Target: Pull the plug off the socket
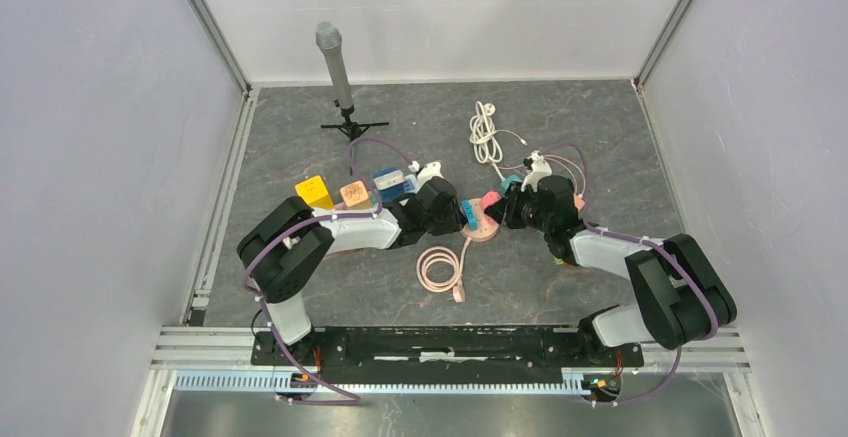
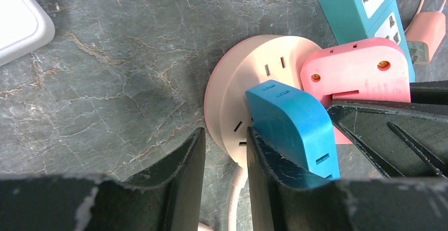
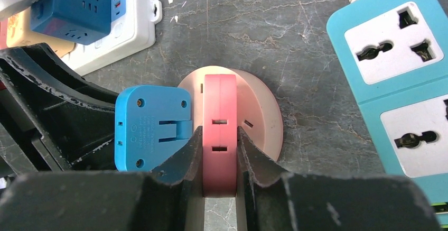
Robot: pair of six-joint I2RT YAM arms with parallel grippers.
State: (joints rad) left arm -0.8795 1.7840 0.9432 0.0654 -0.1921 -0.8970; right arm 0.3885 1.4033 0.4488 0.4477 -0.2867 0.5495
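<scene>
Right gripper (image 3: 219, 136): closed onto the pink plastic plug (image 3: 220, 104), one finger flat against each broad flank. We see no gap at either contact.

The pink plastic plug stands upright on the round pale-pink plastic socket (image 3: 259, 120), mid-bench between the two arms. No prongs show under it and no daylight between plug and socket face, so we judge it seated.

Left gripper (image 2: 224, 133): jaws a narrow way apart, low over the left rim of the socket, near where the pink cord (image 1: 437, 269) leaves. We cannot tell whether it pinches the rim, presses it down or only hangs there.

A blue plastic plug (image 3: 150, 125) sits just left of the pink one, touching or nearly so, also on the socket.

Further out, a teal power strip (image 3: 396, 72) lies to the far right and a white power strip (image 3: 132, 14) to the far left on the grey marbled bench (image 3: 264, 25).

Progress, as we read it: approach and grasp are done, extraction has not begun. What remains is the straight pull up off the socket face with the base kept down. The blue neighbour crowds one finger, so we watch for snagging.
</scene>
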